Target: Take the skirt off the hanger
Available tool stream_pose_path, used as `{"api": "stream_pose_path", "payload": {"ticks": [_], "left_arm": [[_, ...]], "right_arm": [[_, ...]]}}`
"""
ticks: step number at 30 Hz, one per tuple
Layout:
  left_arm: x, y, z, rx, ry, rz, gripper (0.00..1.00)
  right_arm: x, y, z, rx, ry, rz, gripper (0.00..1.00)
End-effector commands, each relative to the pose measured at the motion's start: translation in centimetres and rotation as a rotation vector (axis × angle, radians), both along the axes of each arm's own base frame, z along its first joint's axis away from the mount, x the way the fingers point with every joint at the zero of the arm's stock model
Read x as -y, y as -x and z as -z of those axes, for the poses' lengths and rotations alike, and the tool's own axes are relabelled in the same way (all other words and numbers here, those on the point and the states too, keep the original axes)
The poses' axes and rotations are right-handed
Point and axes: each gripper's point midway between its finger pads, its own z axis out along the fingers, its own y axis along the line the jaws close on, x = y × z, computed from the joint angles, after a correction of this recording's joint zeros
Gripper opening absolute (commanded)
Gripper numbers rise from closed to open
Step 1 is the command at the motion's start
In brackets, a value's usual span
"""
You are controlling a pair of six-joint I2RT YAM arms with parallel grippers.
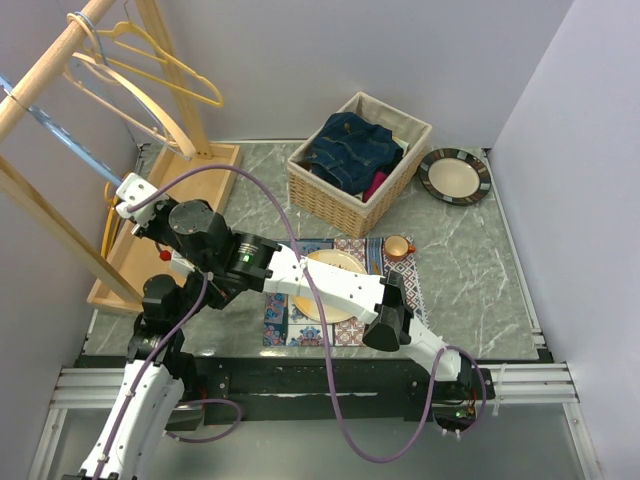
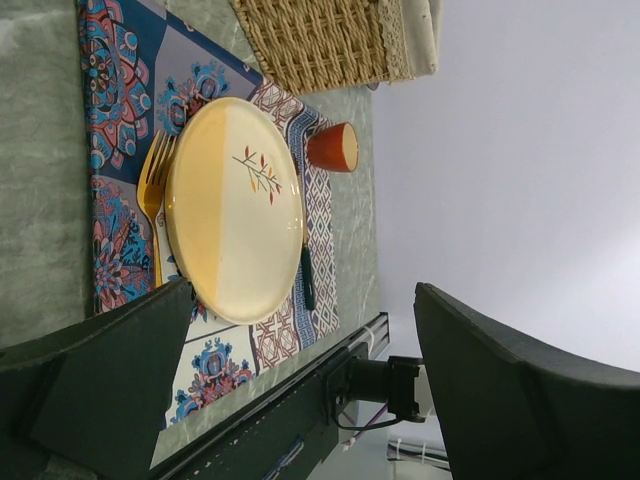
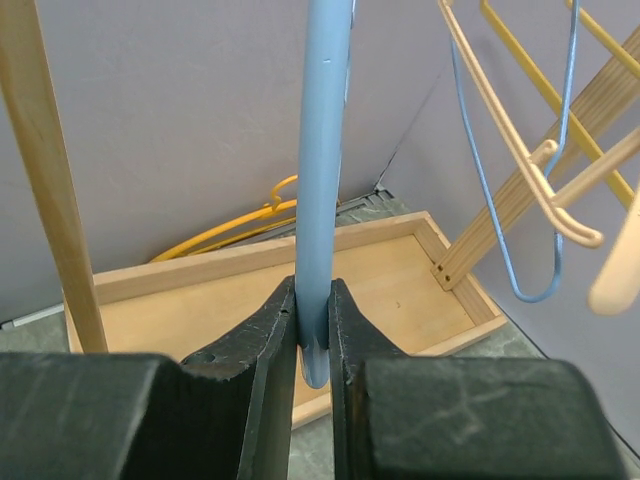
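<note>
At the far left stands a pale wooden clothes rack [image 1: 50,62] on a shallow wooden tray base [image 3: 380,270], with a yellow wire hanger [image 3: 225,235] lying behind that base. Peach-coloured plastic hangers [image 3: 500,130] hang from the rail, and beside them a thin sky-blue plastic hanger [image 3: 322,150] that carries no garment in any view. The right gripper [image 3: 313,320], reaching across from the right arm's base, has its black jaws drawn narrow and clamped on the lower end of one arm of this blue hanger. The hanger's tip pokes out just below the fingers. The left gripper [image 2: 303,300] is low beside the rack with its jaws spread wide and nothing between them. Its camera looks out over a blue and red patterned placemat [image 2: 110,100] on the green marbled table [image 1: 470,270]. On the mat sits a round cream plate with a small leaf sprig [image 2: 235,200], with a gold fork [image 2: 155,190] at one side and a dark-handled knife [image 2: 308,280] at the other. A small orange cup [image 2: 335,147] stands near the mat's corner. Behind the mat a rectangular wicker basket with a cloth liner [image 1: 330,195] holds a crumpled dark blue denim garment [image 1: 350,150], apparently the skirt, with something pink [image 1: 377,185] tucked beside it. At the far right lies a dark-rimmed round plate [image 1: 455,175], well apart from the arms.
</note>
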Motion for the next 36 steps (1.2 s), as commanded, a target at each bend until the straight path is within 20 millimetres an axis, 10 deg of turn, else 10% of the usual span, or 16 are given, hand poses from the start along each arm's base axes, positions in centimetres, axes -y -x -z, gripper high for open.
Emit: {"api": "stream_pose_path", "payload": {"ticks": [1,16,22,36], "left_arm": [[0.0,-0.2,-1.9,0.056,0.012,-0.006,0.97],[-0.1,-0.1,-2.4,0.063,0.004,-0.013,0.97],[-0.2,0.1,-2.8,0.082,-0.011,-0.008,0.97],[-4.5,2.5,-9.7,0.204,-0.178,-0.236,0.97]], "right_arm": [[1.2,-0.2,-4.6,0.035,-0.139,0.018,0.19],[1.6,-0.3,-3.2,0.022,-0.082,0.035,0.3],[2.9,0.9,-5.2,0.022,-0.093,0.033,0.59],[13.8,8.7,-12.2,-0.178,-0.19,-0.193,0.92]]}}
